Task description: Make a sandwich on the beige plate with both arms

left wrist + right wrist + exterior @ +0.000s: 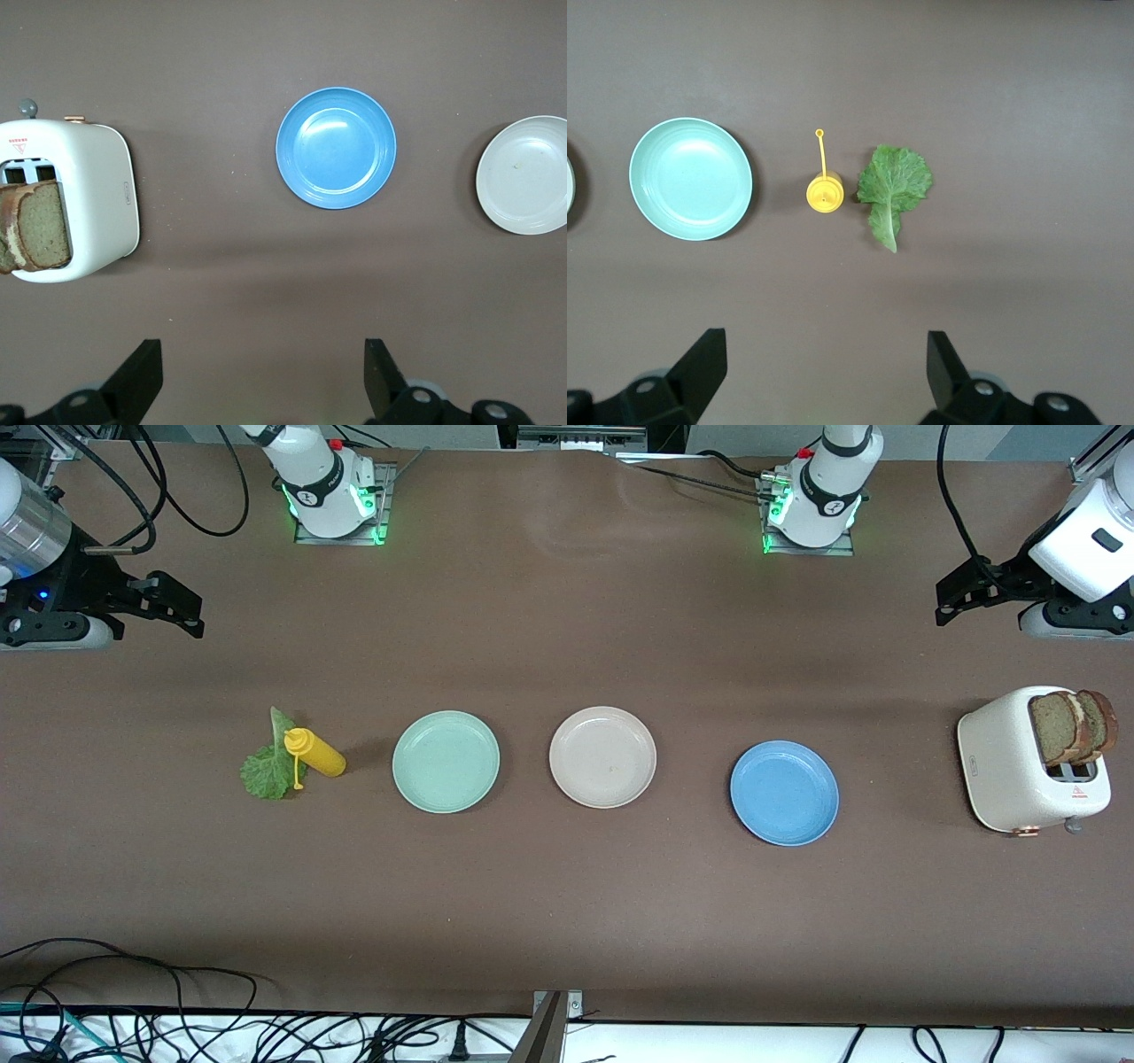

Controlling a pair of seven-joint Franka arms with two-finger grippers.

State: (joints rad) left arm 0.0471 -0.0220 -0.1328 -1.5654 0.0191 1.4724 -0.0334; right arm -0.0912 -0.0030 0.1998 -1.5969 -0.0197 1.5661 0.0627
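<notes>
The beige plate point(602, 756) lies bare in the middle of the brown worktop point(567, 903), between a mint-green plate point(446, 761) toward the right arm's end and a blue plate point(784, 792) toward the left arm's end. No sandwich is assembled yet: two brown bread slices point(1072, 727) stand upright in the slots of a white toaster point(1019, 766) at the left arm's end of the worktop, and a green lettuce leaf point(268, 766) lies flat at the right arm's end, just beside a yellow squeeze bottle point(314, 752) that stands next to the mint-green plate.

The left gripper point(961, 599) hangs in the air over the left arm's end of the worktop, its fingers point(142, 376) spread wide apart and holding nothing; in the left wrist view the toaster, the blue plate and part of the beige plate all lie well apart from them. The right gripper point(182, 607) hangs over the right arm's end, its fingers point(704, 365) likewise wide apart and empty, with the lettuce leaf, the bottle and the mint-green plate well apart from them on the worktop below.
</notes>
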